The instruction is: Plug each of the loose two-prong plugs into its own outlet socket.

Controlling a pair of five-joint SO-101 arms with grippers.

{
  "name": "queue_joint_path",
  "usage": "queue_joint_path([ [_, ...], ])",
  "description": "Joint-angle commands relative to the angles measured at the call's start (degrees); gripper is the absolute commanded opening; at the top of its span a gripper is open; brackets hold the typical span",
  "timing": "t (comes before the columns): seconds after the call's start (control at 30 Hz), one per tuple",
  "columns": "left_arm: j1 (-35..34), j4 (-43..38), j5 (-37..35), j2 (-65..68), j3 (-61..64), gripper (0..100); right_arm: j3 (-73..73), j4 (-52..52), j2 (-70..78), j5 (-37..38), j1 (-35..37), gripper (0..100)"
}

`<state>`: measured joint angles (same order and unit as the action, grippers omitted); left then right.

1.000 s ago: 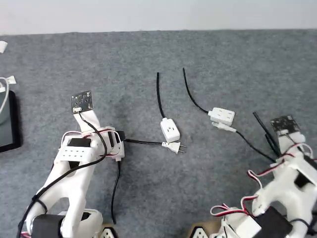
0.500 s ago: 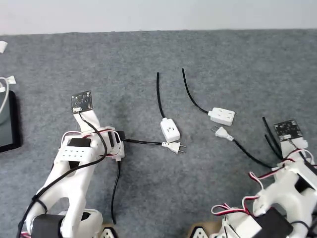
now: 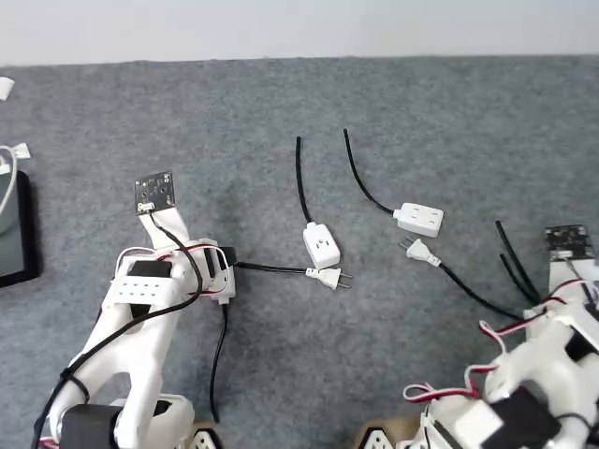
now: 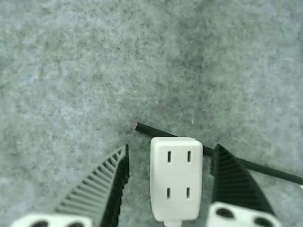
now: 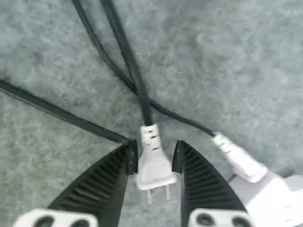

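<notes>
**A:** The right gripper [image 5: 155, 150] is narrow, open around a white plug [image 5: 152, 168], not yet gripping it. The prongs point back toward the wrist.

**B:** Where's that from the centre socket block [image 3: 321, 245]?

**A:** Well off to its right, on the near side, tucked under the right arm [image 3: 543, 374]. Black cords [image 5: 118, 52] cross just past the plug's tail.

**B:** So what makes this step go well?

**A:** I'd say a firm hold, then a lift before travelling so the trailing cord doesn't snag on the crossed ones. With the prongs facing inward, the plug probably needs turning before it meets any slots. After that it's square up and push straight in.

**B:** And the left side?

**A:** The left gripper [image 4: 172, 152] stands wide, straddling the near socket block [image 4: 176, 189] without touching it, left of the centre block. A cut cord [image 4: 255, 166] runs behind. Closing on that block would likely brace it.

**B:** Room to move?

**A:** It's crowded to the right of the centre block. A loose plug [image 3: 328, 277] lies just beside it, with the far socket block [image 3: 419, 219] and another plug [image 3: 416, 249] further right. Beyond them, open grey mat [image 3: 281, 103] runs to the far edge. A dark device [image 3: 9, 234] sits at the left edge, well apart.
</notes>
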<state>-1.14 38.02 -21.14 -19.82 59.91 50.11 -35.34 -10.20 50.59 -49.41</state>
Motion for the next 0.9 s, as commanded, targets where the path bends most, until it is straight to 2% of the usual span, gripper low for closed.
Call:
queue_joint_path([
  [0.0, -0.44, -1.41, -0.18, -0.18, -2.33, 26, -5.63, 0.48, 4.62, -0.53, -0.31, 12.2],
  [0.23, -0.44, -1.41, -0.18, -0.18, -2.33, 26, -14.24, 0.40, 16.31, -0.62, 0.22, 12.0],
  [0.53, -0.44, -1.41, -0.18, -0.18, -2.33, 26, -20.22, -7.25, 17.36, -0.62, 2.51, 11.6],
  [0.7, -0.44, -1.41, -0.18, -0.18, -2.33, 26, -20.31, -8.04, 17.19, -0.53, 2.59, 0.8],
  [0.87, -0.44, -1.41, -0.18, -0.18, -2.33, 26, -20.40, -8.13, 16.75, -0.53, 2.59, 0.9],
])
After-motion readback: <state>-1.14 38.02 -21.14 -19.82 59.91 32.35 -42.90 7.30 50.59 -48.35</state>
